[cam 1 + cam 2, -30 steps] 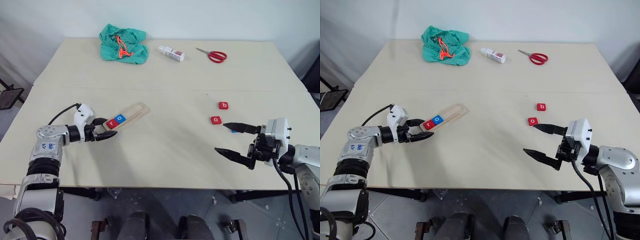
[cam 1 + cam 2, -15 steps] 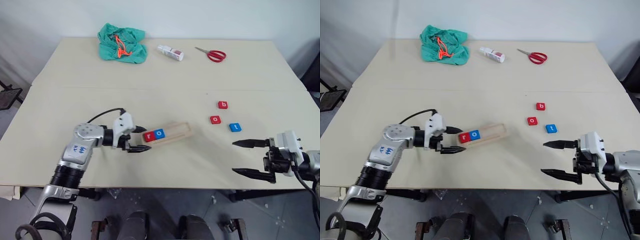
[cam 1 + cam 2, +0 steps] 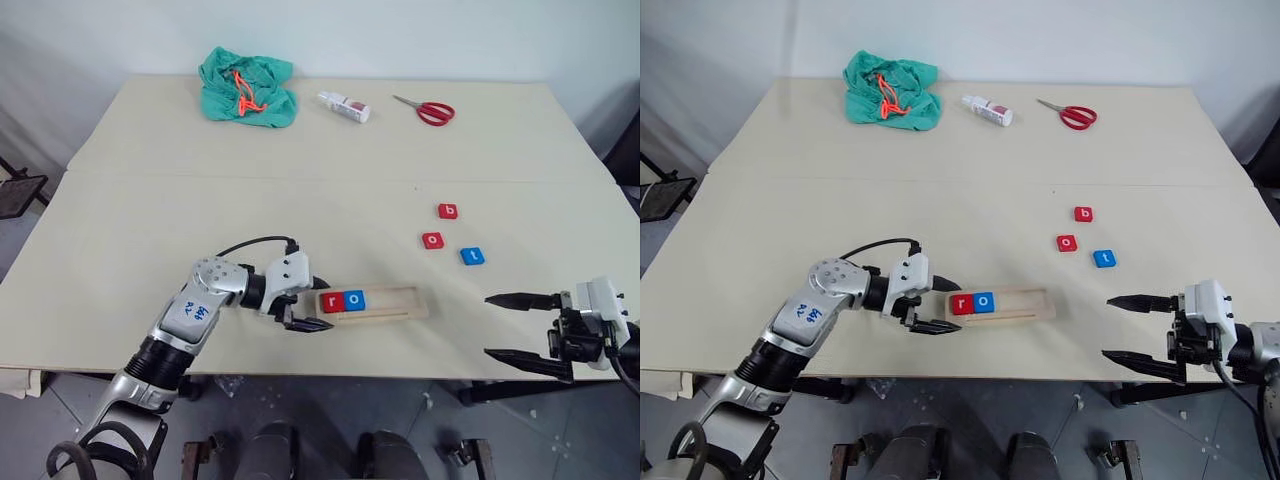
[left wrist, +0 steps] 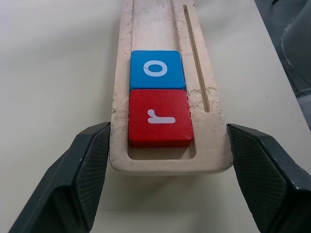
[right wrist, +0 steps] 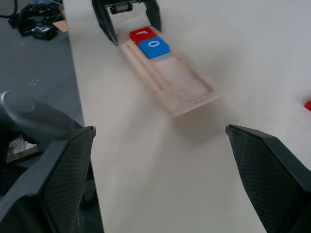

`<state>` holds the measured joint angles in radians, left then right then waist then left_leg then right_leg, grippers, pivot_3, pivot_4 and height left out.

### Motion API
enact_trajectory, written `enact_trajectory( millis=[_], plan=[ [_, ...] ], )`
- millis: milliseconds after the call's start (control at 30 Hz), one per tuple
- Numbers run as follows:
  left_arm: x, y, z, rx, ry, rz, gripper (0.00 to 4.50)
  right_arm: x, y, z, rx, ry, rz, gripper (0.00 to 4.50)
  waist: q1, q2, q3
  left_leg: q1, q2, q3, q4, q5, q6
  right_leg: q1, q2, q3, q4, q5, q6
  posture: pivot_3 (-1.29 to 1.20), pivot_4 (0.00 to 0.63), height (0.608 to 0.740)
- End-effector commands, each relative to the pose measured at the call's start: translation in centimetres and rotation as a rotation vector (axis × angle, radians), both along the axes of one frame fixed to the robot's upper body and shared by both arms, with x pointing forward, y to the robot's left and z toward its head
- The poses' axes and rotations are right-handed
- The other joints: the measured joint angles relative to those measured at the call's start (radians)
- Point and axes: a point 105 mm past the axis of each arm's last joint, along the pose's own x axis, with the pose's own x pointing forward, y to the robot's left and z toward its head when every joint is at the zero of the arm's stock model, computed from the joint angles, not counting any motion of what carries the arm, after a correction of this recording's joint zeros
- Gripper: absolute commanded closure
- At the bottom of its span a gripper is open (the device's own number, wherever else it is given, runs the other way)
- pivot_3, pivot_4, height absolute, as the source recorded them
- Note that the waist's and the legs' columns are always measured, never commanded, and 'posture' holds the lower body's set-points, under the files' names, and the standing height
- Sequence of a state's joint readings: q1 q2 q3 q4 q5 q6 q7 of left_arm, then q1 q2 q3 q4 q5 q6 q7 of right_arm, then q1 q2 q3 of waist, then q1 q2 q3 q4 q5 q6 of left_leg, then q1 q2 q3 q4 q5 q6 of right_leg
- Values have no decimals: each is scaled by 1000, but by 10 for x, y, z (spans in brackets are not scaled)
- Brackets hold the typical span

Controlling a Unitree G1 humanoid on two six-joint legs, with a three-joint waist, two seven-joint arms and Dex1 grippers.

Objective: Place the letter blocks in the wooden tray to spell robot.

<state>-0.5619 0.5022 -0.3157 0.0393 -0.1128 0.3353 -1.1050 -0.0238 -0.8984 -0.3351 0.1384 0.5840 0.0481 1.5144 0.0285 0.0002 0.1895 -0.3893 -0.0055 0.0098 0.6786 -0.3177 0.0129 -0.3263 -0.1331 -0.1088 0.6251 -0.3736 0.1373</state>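
- The wooden tray [image 3: 372, 303] is seen held just above the table [image 3: 300, 180], close to the near edge and a little right of the middle, its length running left to right.
- Two letter blocks are held in the tray's left end: a red "r" block [image 3: 333, 300] at the very end and a blue "o" block [image 3: 354, 299] touching it on the right. The rest of the tray's recess is bare pale wood.
- In the left wrist view a narrow groove [image 4: 195, 58] is seen running lengthwise beside the recess, and the tray's corners are rounded.
- The left gripper [image 3: 318, 303] holds the tray's left end between its black fingers.
- Three more blocks lie loose on the table to the right of the tray and farther back: a red "b" block [image 3: 448, 211] farthest, a red "o" block [image 3: 432, 240] nearer and slightly left, and a blue "t" block [image 3: 472, 256] nearest and to the right. They are apart from one another.
- The right gripper [image 3: 525, 326] is held at the near right edge of the table with its fingers spread wide and nothing between them.
- At the far side of the table a green cloth [image 3: 246, 88], a small white bottle [image 3: 344, 106] and red-handled scissors [image 3: 428, 110] are seen.
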Motion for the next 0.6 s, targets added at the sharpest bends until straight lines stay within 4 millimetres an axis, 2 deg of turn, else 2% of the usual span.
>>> enact_trajectory(
  millis=[33,200,533,600],
  plan=[
    [-4,-8,8,3,-55,-43,1087,3,-9,7,25,-44,-10,0,0,0,0,0,0,0,0,0,0,0,0,0,0,0,0,0,150,740],
    [-8,-8,5,18,-54,-64,1087,8,-14,8,14,-51,-6,0,-1,0,0,0,0,0,0,0,0,0,0,0,0,0,0,0,150,740],
    [-10,-8,2,37,-52,-45,1087,13,-9,13,51,-66,12,0,-1,0,0,0,0,0,0,0,0,0,0,0,0,0,0,0,150,740],
    [-9,-8,1,40,-54,-42,345,14,-8,14,49,-70,11,0,0,0,0,0,0,0,0,0,0,0,0,0,0,0,0,0,150,740]
  ],
)
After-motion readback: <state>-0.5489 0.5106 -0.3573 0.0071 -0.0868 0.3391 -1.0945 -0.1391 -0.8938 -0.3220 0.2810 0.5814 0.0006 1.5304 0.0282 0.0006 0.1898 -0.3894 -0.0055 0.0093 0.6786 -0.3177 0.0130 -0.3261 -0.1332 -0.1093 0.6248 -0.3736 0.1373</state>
